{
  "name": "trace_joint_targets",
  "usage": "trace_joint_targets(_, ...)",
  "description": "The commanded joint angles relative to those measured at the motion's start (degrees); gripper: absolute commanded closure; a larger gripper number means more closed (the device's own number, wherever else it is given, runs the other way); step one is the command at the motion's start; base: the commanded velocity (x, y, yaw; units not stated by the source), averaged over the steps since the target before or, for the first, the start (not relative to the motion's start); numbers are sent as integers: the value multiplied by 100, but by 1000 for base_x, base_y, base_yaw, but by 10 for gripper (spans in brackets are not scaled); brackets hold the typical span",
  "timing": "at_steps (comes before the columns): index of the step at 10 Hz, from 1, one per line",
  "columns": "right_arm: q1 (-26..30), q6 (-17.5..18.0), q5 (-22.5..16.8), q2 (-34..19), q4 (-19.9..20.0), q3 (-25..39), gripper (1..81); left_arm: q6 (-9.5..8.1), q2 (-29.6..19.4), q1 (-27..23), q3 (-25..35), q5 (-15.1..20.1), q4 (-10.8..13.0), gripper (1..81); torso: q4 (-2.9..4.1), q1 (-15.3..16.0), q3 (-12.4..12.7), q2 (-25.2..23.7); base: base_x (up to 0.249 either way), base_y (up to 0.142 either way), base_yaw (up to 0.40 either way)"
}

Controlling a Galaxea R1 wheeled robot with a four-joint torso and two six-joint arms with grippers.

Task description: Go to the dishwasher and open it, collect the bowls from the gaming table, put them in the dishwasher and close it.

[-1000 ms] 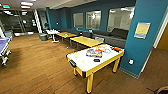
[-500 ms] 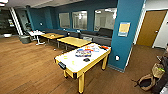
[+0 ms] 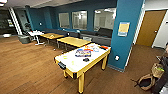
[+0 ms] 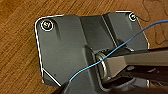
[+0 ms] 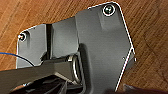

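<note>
The gaming table [image 3: 75, 65], white-topped on yellow legs, stands in the middle of the head view, a short way ahead on the wooden floor. Colourful board game boxes [image 3: 83, 52] lie on its far half, and a small dark flat round object [image 3: 86, 59] sits near its centre. Two faint pale-green spots [image 3: 65, 57] show on its near half; I cannot tell if they are the bowls. The dishwasher is out of view. Both wrist views look down on wooden floor [image 4: 17, 65] past the robot's dark plate.
Yellow wooden tables [image 3: 73, 41] and a small white table [image 3: 36, 33] stand behind the gaming table. A blue pillar [image 3: 122, 37] rises to its right, with a wooden door [image 3: 150, 27] beyond. A person [image 3: 162, 75] with a bag [image 3: 146, 81] is at the right edge. Open floor [image 3: 27, 67] lies left.
The camera has swung right: the gaming table sits more to the left, as does the blue pillar, and the person has come into sight.
</note>
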Motion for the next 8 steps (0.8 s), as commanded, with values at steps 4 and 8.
trace_joint_targets(4, 240, -15, -260, 0, 11, -1, 10, 29, -63, -199, 25, 260, -29, 10, 0, 5, 0, 0, 0, 44, 0)
trace_joint_targets(8, 240, -24, -260, 0, 11, 0, 10, 29, -63, -191, 25, 260, -29, 10, 0, 5, 0, -2, 0, 108, 0)
